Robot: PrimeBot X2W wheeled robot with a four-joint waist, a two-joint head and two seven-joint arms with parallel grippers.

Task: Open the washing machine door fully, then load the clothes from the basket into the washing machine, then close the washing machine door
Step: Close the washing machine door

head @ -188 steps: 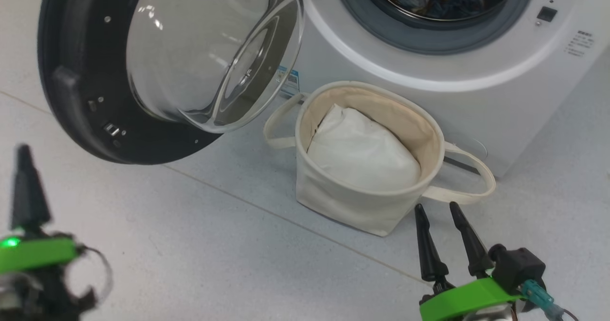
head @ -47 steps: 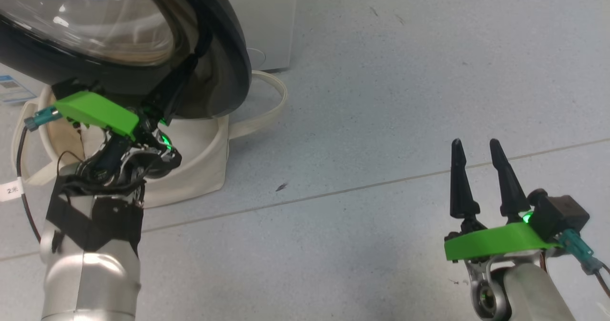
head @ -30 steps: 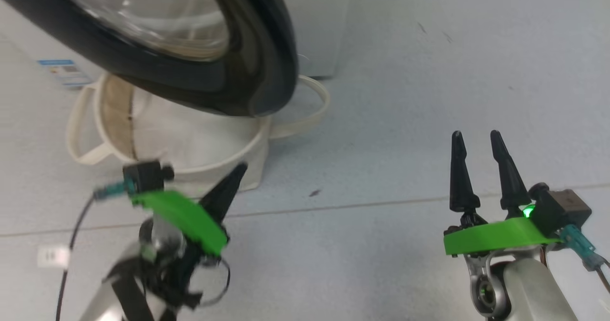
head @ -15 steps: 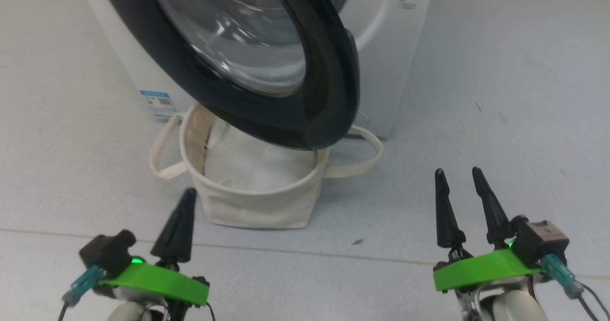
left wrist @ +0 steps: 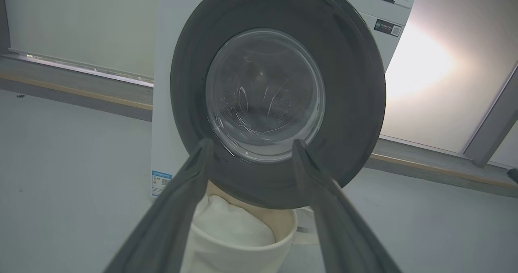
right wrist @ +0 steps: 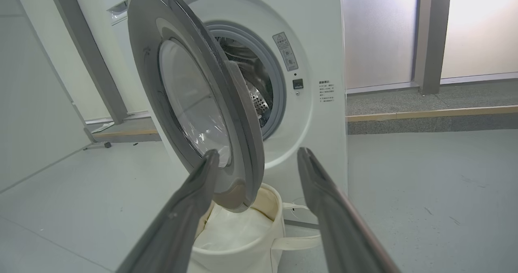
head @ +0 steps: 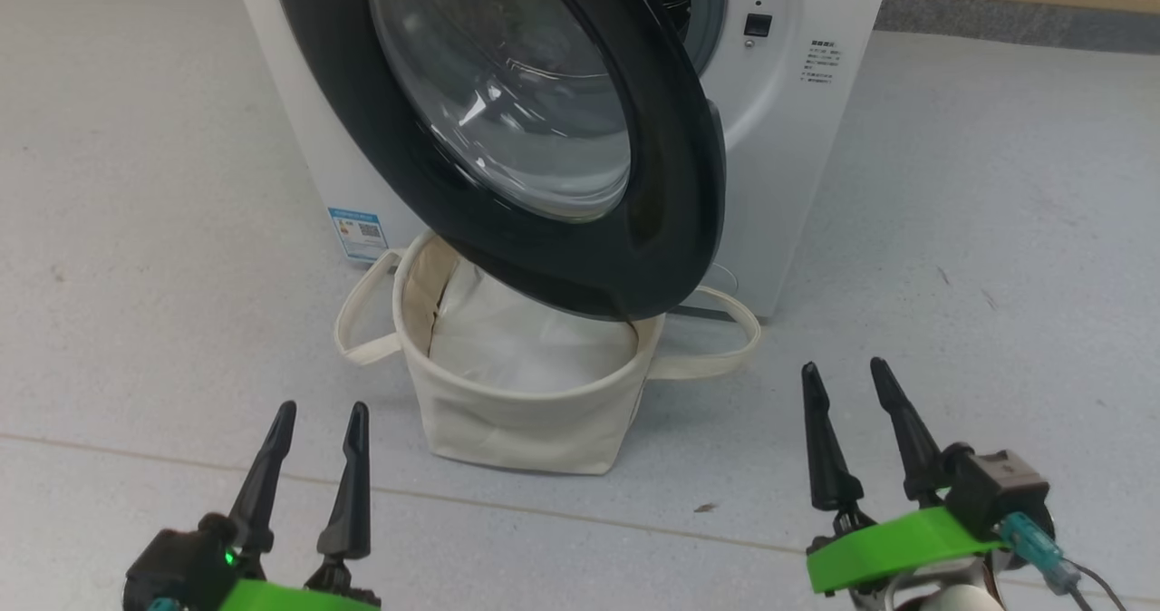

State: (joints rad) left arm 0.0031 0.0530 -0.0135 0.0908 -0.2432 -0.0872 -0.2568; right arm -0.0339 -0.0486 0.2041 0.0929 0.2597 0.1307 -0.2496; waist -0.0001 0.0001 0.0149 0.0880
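The left end effector (head: 323, 410) and the right end effector (head: 842, 367) hover well above the floor (head: 961, 257). Both are released, with their slim, dark, tapering fingers spread and nothing between them. The left one sits near the basket (head: 507, 425) and the right one farther to its side.

The basket is a round, soft cream canvas tub with two loop handles. It stands on the smooth pale grey floor just in front of the washing machine (head: 797, 149) and holds a plain, crumpled white cloth (head: 535, 350).

Above it, the washing machine door (head: 507, 121) stands partly ajar. Its wide glossy black rim overhangs the basket's back rim, and its centre is clear bulging glass.

In the gap beside the door are the grey gasket (right wrist: 279, 82) and the perforated steel drum (right wrist: 257, 99). A small blue label (head: 361, 233) marks the white washer's lower corner.
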